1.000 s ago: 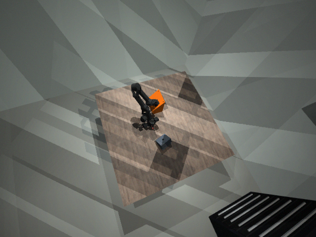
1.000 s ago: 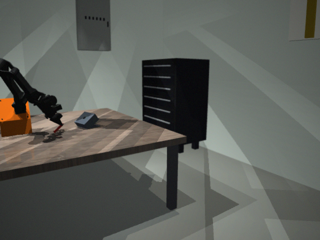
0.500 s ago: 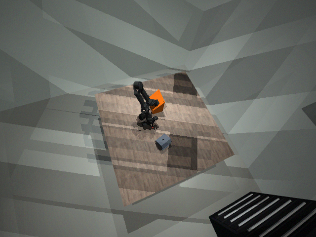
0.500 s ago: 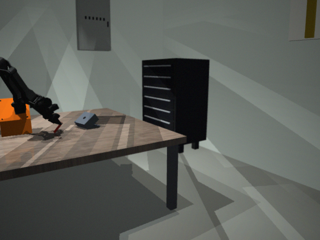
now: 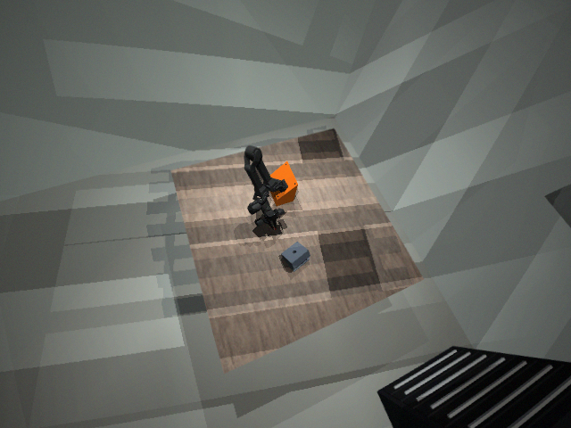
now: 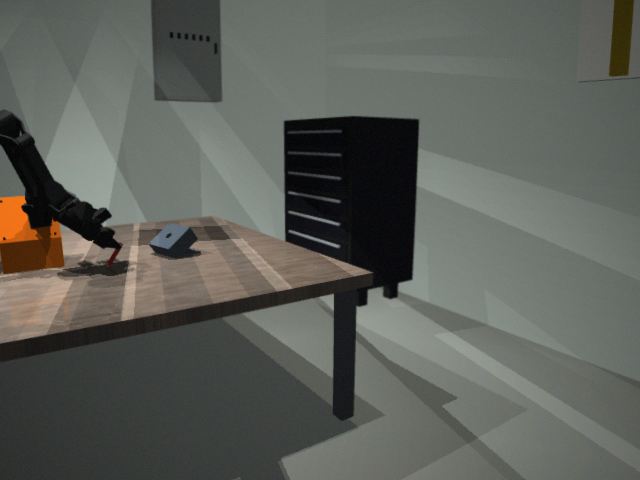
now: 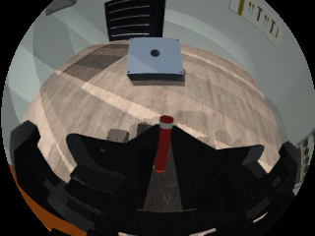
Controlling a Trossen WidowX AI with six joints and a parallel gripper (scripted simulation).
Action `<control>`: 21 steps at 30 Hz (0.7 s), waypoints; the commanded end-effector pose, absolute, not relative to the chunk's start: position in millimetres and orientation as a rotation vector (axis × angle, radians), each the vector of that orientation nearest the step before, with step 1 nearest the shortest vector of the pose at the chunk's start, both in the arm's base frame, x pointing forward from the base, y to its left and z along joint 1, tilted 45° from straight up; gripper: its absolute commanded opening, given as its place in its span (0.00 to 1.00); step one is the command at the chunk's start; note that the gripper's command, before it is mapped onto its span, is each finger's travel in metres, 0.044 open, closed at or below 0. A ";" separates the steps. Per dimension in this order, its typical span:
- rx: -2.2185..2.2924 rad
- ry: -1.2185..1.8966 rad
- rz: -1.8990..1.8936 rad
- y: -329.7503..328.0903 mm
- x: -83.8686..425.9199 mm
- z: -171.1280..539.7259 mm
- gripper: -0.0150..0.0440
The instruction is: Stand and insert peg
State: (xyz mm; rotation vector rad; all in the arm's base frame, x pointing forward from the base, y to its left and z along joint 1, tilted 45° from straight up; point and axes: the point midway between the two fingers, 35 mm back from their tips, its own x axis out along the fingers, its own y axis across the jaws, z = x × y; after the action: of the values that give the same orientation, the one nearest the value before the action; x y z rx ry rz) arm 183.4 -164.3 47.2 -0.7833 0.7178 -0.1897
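Observation:
My gripper (image 6: pixel 119 246) (image 7: pixel 164 128) is shut on the red peg (image 6: pixel 114 255) (image 7: pixel 162 152). The peg's white band (image 7: pixel 166 126) is near its upper end, by the fingertips. In the exterior view the peg leans, its plain end pointing down and back toward the robot, close to the table; whether it touches is unclear. The blue-grey sloped panel (image 5: pixel 302 253) (image 6: pixel 178 235) (image 7: pixel 142 63) stands on the table, ahead of the gripper. Its one hole (image 5: pixel 294 251) (image 6: pixel 168 235) (image 7: pixel 155 53) is open and empty. In the top view the arm hides most of the peg.
An orange sloped box (image 5: pixel 290 176) (image 6: pixel 31 254) (image 7: pixel 34 211) stands on the wooden table (image 5: pixel 258 281) (image 6: pixel 206 281) beside the arm, behind the gripper. A black drawer cabinet (image 6: pixel 382 196) (image 7: pixel 135 21) stands on the floor beyond the table.

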 end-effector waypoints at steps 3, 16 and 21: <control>-0.788 0.666 -0.164 -162.9 179.4 47.5 0.34; -0.791 0.560 -0.118 -162.6 170.7 48.5 0.34; -0.792 0.519 -0.101 -162.6 167.3 48.7 0.34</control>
State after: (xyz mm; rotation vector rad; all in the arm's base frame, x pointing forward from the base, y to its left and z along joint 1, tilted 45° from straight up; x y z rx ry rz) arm 169.0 -162.9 47.8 -0.7867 0.5492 -0.1127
